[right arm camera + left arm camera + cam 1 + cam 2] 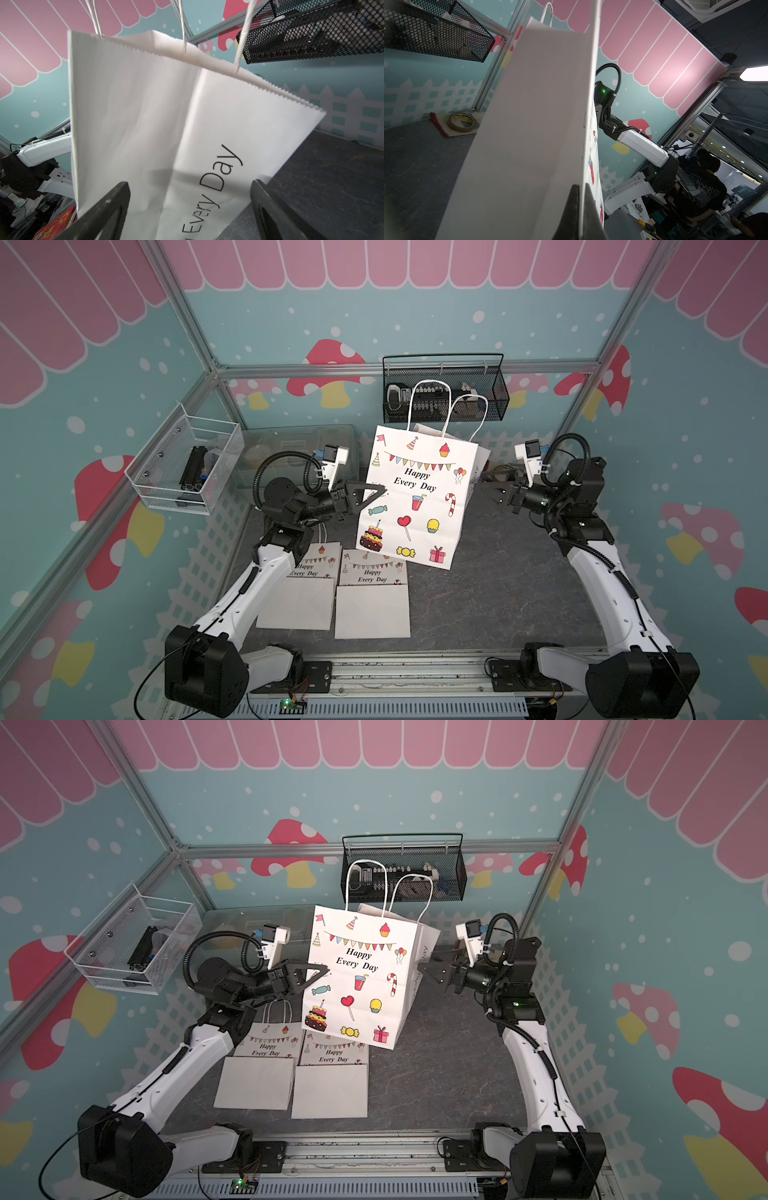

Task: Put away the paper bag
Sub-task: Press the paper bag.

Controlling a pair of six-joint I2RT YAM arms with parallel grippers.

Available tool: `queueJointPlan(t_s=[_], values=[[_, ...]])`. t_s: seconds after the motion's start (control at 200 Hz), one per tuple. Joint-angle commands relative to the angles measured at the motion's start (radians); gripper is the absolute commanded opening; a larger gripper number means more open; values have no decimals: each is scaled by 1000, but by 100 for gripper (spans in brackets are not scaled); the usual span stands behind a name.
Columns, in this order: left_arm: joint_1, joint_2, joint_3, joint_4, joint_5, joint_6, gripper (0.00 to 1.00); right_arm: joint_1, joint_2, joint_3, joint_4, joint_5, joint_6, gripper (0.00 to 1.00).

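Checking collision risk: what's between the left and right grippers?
Only the upright paper bag, in both top views. The left gripper is shut on its edge; the right gripper is open.

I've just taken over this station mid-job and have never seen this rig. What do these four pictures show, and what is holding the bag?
Two robot arms share one table. Two pictures look down from one overhead camera head, nearly the same view; the other two come from a camera on each arm's wrist. In both top views a printed paper bag is upright, slightly tilted, between the arms. The left gripper is shut on the bag's front edge, as the left wrist view shows. The right gripper is open, its jaws facing the bag's side, not closed. Two folded bags lie flat near the front. A black mesh basket hangs on the back wall.
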Motion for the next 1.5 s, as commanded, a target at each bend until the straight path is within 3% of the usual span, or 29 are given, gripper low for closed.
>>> queueJointPlan(t_s=[0.0, 0.87, 1.236, 1.496], values=[[-3, 2, 4, 70, 17, -37, 0, 7, 2, -12, -2, -18, -26, 92], [-8, -5, 15, 94, 21, -83, 0, 13, -2, -22, 1, -32, -56, 91], [5, -55, 31, 71, -39, -108, 0, 17, -15, -80, 149, -43, 11, 93], [5, -68, 31, 168, -77, -191, 0, 41, -55, -158, 210, 0, 41, 98]])
